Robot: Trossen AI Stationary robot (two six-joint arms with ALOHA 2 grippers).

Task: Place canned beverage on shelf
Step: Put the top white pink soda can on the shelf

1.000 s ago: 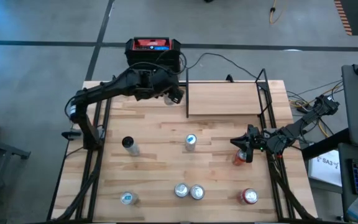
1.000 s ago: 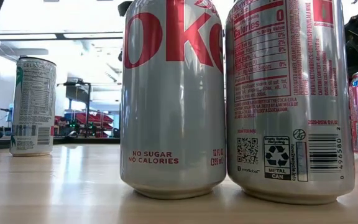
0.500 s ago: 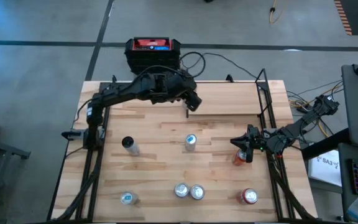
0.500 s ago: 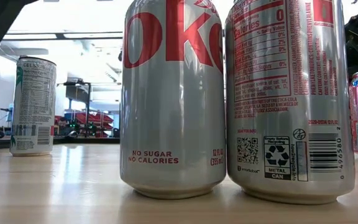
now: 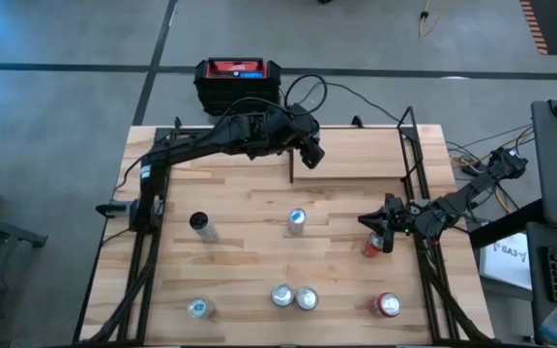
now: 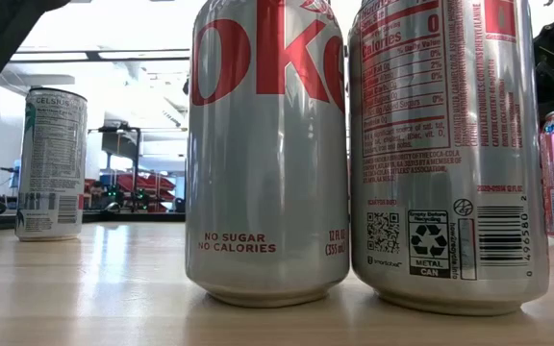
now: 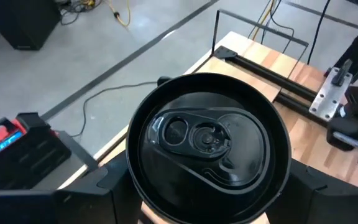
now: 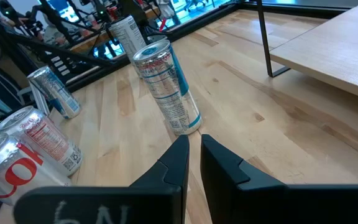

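Observation:
A black can [image 7: 207, 137] sits in my left gripper [image 5: 309, 155], which is shut on it above the left end of the shelf [image 5: 356, 155], a light wood board edged by black rods at the table's far side. The left wrist view looks onto the can's dark top. My right gripper [image 5: 376, 225] waits shut near the table's right edge, holding nothing, just above an orange can [image 5: 370, 247]. The shelf also shows in the right wrist view [image 8: 328, 43], raised on a black leg. My left gripper pinches the black can's side wall [image 7: 135, 180] between its two fingers [image 7: 86, 193], one on each side, below the rim. The fingers come slanting down from the table's left. The can is lifted clear, its top up, over the shelf's left end.
Loose cans stand on the tabletop: a dark one [image 5: 199, 224], a slim silver one [image 5: 296, 220], a pair [image 5: 293, 297] near the front edge, one at front left [image 5: 198, 307], a red one [image 5: 388, 305]. A black and red box [image 5: 239, 77] stands beyond the far edge.
My left gripper has carried the black can toward the table's right edge along the far side, from left of the shelf to over its left end, rolling its wrist on the way. It has stayed shut on the can.

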